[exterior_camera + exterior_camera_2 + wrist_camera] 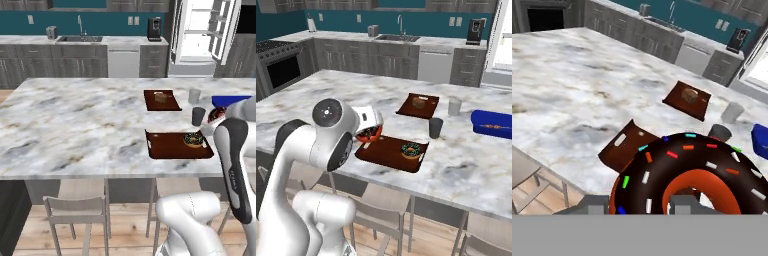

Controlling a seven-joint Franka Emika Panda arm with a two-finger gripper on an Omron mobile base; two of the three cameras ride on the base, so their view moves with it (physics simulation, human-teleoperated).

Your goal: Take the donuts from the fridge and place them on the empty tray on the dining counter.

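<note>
Here the gripper grips the dark donut, apparently tilted with its hole facing the hand camera, above the tray's near edge. The tan donut lies flat at the tray's far end. A dark cup stands just beyond the tray, the blue box farther off.

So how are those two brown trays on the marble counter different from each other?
The near tray carries a sprinkled ring donut; the far tray carries a tan block. The near tray lies by the counter's front edge below the gripper's dark donut, while the far tray sits toward the middle. Both are shallow, rectangular and reddish-brown.
</note>
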